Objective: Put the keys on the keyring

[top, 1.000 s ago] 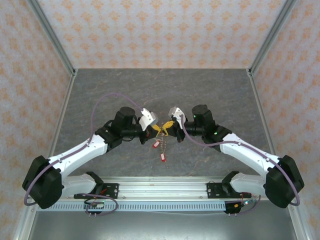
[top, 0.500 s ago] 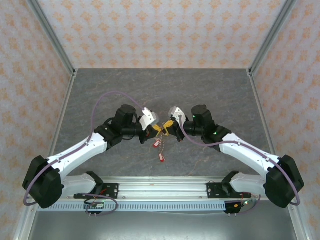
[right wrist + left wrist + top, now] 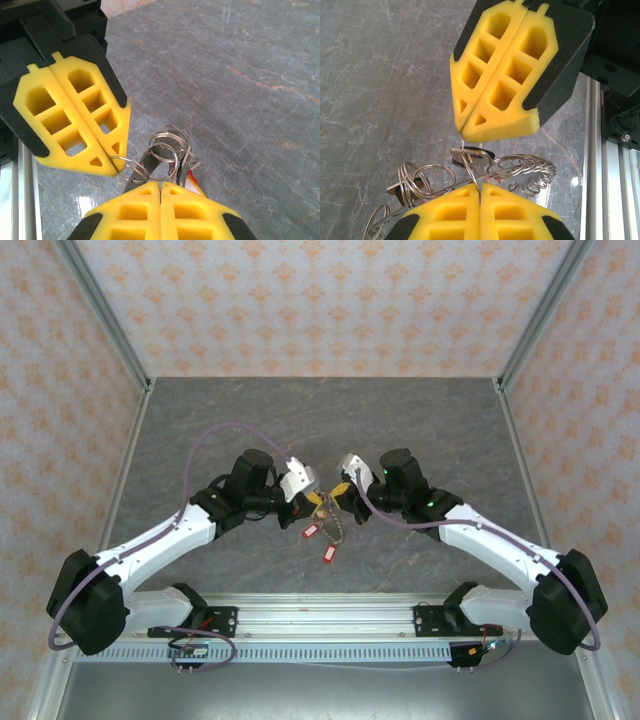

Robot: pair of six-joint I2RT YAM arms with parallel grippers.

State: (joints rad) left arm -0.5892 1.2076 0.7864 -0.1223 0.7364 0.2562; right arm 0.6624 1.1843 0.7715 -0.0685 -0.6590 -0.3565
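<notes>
Keyring: coiled, chain-like keyring [image 3: 532, 172] hung just beside the meeting tips, above the surface [image 3: 200, 420].
Keys: keys [image 3: 312, 531] with red tags dangled below in the top external view. The left wrist view instead showed a thin wire loop [image 3: 469, 162] held in the left tips.
Left fingers: left fingers [image 3: 450, 212] pressed together, pinching that loop.
Right fingers: right fingers [image 3: 130, 212] pressed together, empty.

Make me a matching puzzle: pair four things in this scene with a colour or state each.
Things:
1. left end effector
2. key tags
3. table
4. cable on the left arm

Descriptions:
a. purple
b. shut on a wire ring
c. grey, marbled
d. red

Pairs: 1-b, 2-d, 3-c, 4-a
</notes>
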